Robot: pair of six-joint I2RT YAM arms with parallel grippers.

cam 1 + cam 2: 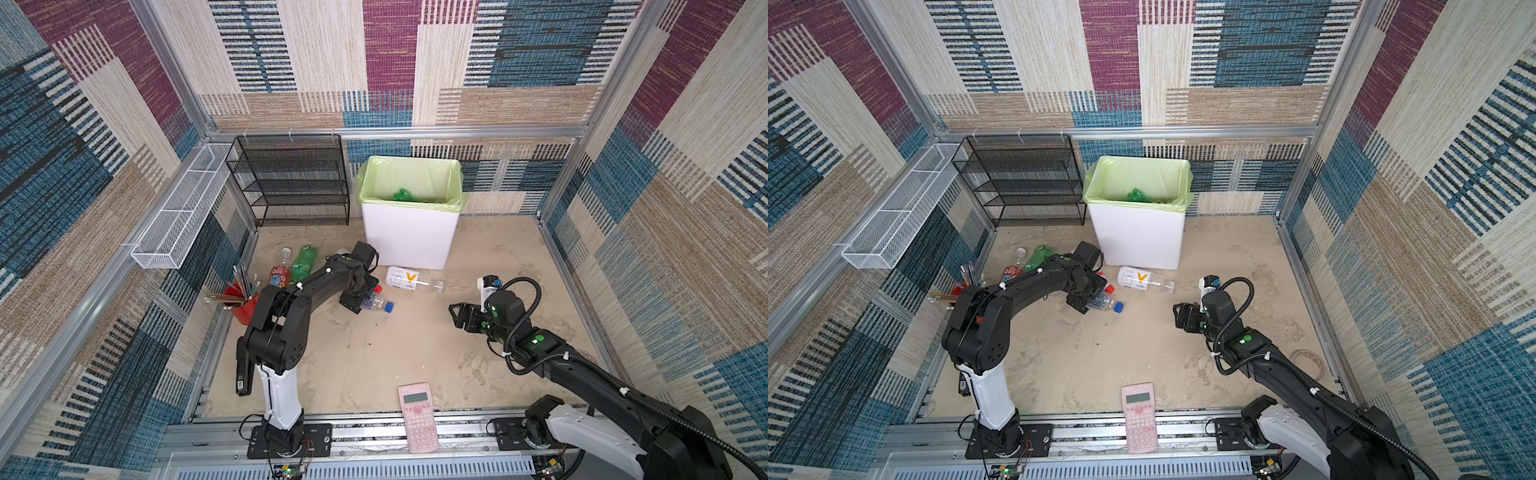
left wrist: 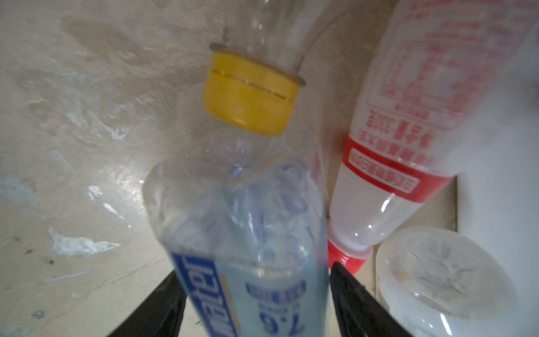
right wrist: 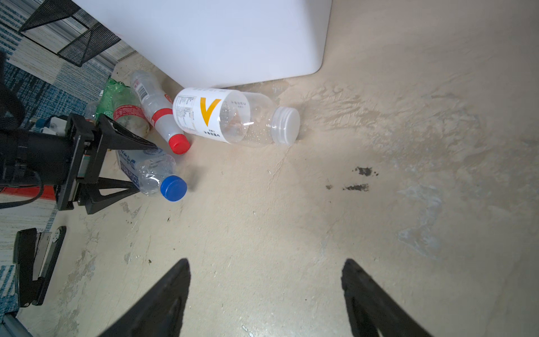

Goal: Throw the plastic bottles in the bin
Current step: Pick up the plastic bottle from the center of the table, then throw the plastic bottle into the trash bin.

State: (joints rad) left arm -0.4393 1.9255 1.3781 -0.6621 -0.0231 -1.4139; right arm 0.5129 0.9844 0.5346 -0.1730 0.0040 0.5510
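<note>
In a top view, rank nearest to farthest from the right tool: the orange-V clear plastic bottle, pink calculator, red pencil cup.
1. Clear plastic orange-V bottle, lying by the bin.
2. Pink calculator, at the front edge.
3. Red pencil cup, far across on the left.

Bright, even light; blurry left-wrist view.
</note>
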